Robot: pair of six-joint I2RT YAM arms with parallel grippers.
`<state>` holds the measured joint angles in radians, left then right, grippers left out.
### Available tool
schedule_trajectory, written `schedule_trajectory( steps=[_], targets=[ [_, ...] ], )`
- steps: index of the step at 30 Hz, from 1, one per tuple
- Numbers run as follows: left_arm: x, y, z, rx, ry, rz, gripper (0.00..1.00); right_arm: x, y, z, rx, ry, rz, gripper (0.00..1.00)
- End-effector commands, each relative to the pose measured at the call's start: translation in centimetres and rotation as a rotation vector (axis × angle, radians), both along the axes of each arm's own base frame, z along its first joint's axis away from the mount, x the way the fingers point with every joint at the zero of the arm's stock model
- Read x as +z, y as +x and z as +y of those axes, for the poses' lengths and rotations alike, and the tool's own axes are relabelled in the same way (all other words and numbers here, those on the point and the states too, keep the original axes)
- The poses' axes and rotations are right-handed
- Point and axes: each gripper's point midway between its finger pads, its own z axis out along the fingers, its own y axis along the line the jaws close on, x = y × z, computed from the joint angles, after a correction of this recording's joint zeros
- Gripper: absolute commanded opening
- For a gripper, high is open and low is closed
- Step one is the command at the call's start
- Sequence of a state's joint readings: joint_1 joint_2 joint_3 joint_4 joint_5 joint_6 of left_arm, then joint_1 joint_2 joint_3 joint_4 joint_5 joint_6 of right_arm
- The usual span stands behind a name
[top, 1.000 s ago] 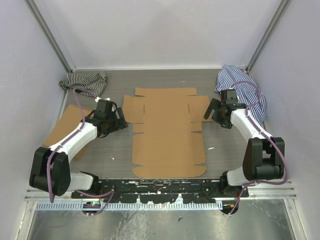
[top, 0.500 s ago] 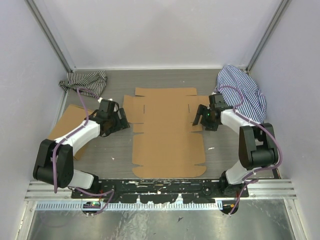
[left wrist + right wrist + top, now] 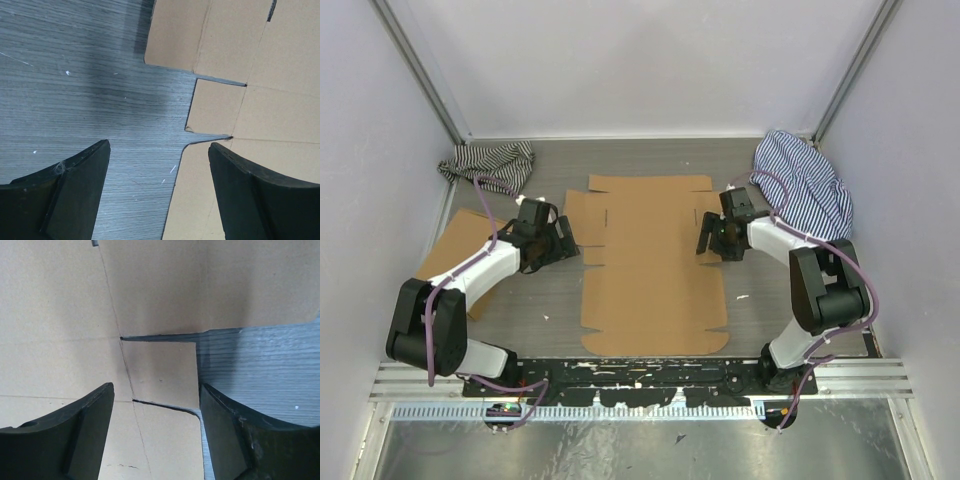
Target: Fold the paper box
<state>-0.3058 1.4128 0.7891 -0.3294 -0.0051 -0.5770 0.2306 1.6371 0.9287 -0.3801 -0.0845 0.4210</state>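
The paper box (image 3: 655, 262) lies flat and unfolded in the middle of the table, a brown die-cut sheet with side flaps and slits. My left gripper (image 3: 566, 240) hovers at its left edge. In the left wrist view this gripper (image 3: 159, 146) is open, with the sheet's notched edge (image 3: 260, 115) and bare table between the fingers. My right gripper (image 3: 705, 240) is over the sheet's right side. The right wrist view shows this gripper (image 3: 156, 386) open and straddling a small side tab (image 3: 162, 372), its right finger (image 3: 235, 435) along the tab's outer edge.
A striped cloth (image 3: 490, 160) is bunched at the back left and another (image 3: 808, 185) at the back right. A second flat brown cardboard box (image 3: 455, 250) lies under the left arm. Grey walls close in both sides and the back.
My right arm has swung left from beside the sheet to over its right tab, and its jaws have narrowed somewhat. The left gripper has edged slightly toward the sheet's left flap.
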Motion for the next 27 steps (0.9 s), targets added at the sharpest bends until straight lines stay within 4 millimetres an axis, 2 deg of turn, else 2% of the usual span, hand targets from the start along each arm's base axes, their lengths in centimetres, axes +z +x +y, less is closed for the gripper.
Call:
schedule_trajectory(
  steps=[1, 8, 12, 17, 19, 23, 27],
  targets=[
    [0.1, 0.1, -0.1, -0.011, -0.006, -0.016, 0.86, 3.7, 2.0, 1.0, 0.016, -0.036, -0.116, 0.73],
    [-0.4, 0.0, -0.4, -0.019, -0.013, 0.0, 0.85, 6.4, 2.4, 2.0, 0.041, -0.03, -0.168, 0.73],
    [-0.5, -0.1, -0.5, -0.024, -0.019, 0.004, 0.85, 6.9, 2.5, 2.8, 0.061, -0.009, -0.179, 0.73],
    [-0.7, -0.2, -0.5, -0.029, -0.018, 0.009, 0.84, 6.6, 2.5, 3.9, 0.082, -0.009, -0.166, 0.69],
    [-0.8, -0.3, -0.4, -0.029, -0.011, 0.012, 0.84, 6.3, 2.7, 3.2, 0.042, -0.052, -0.156, 0.69],
    [-0.9, -0.5, -0.3, -0.03, -0.009, 0.015, 0.84, 4.8, 2.4, 0.7, -0.053, -0.177, -0.092, 0.77],
    [-1.2, -0.8, -0.2, -0.03, -0.005, 0.026, 0.84, 3.9, 1.7, -0.1, -0.088, -0.198, -0.084, 0.84]
  ],
)
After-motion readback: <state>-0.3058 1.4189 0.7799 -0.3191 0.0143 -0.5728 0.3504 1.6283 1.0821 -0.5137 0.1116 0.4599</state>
